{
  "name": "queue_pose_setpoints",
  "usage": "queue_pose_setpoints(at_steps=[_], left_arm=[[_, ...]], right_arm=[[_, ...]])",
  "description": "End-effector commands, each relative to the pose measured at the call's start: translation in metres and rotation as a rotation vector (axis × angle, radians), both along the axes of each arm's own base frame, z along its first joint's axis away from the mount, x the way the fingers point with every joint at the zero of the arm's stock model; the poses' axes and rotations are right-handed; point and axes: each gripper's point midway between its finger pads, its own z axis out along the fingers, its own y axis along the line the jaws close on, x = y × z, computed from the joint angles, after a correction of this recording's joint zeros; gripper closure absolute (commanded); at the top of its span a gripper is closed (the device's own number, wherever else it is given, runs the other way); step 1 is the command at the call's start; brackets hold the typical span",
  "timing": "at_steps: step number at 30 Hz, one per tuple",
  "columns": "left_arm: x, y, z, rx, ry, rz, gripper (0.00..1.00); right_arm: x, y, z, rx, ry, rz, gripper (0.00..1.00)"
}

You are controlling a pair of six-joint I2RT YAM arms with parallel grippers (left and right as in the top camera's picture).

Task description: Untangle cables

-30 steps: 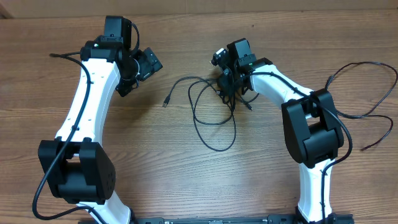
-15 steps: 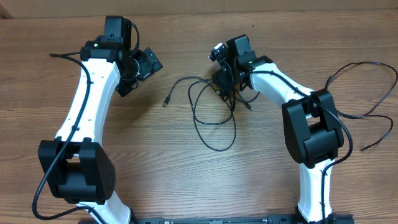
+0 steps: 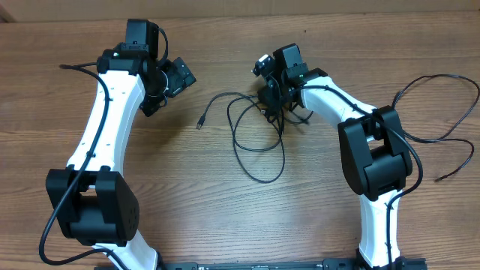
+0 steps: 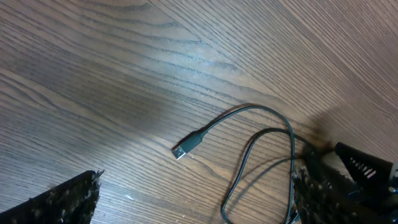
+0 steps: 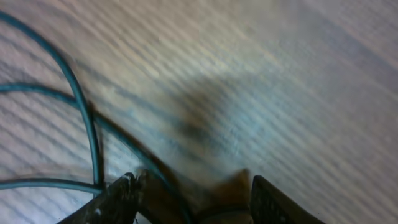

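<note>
Right gripper (image 5: 189, 186) open over cables (image 5: 82, 99) crossing, right of plug (image 4: 188, 145). Tip: pinch single strand, pull slow away from plug. Left gripper (image 3: 180, 77) open, idle left of plug.

Brown wood-grain tabletop (image 3: 187, 225), long streaked grain lines, paler tan strip (image 3: 225, 6) along its far edge

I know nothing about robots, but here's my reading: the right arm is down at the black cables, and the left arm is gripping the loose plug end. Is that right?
Not quite. The left gripper grips nothing: the plug lies free on the table, apart from its open fingers, as the left wrist view shows. The right gripper is indeed down at the black cables.
</note>
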Motion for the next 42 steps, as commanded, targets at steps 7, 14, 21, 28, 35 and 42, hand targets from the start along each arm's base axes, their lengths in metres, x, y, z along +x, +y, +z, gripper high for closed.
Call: queue_pose_setpoints(at_steps=[7, 14, 21, 28, 35, 42], left_arm=[[-0.001, -0.003, 0.000, 0.002, -0.002, -0.022, 0.00], [-0.001, -0.003, 0.000, 0.002, -0.002, -0.022, 0.00], [-0.001, -0.003, 0.000, 0.002, -0.002, -0.022, 0.01], [-0.001, -0.003, 0.000, 0.002, -0.002, -0.022, 0.00], [-0.001, -0.003, 0.000, 0.002, -0.002, -0.022, 0.00], [-0.001, -0.003, 0.000, 0.002, -0.002, -0.022, 0.00]], right_arm=[[0.000, -0.001, -0.005, -0.002, 0.023, -0.002, 0.43], [0.004, 0.000, -0.014, 0.001, 0.014, -0.002, 0.49], [-0.004, -0.003, -0.027, -0.015, 0.059, -0.002, 0.60], [0.001, -0.001, -0.019, -0.009, 0.040, -0.004, 0.94], [0.015, 0.004, 0.036, 0.029, -0.060, -0.004, 0.96], [0.017, 0.004, 0.129, 0.115, -0.195, -0.052, 0.96]])
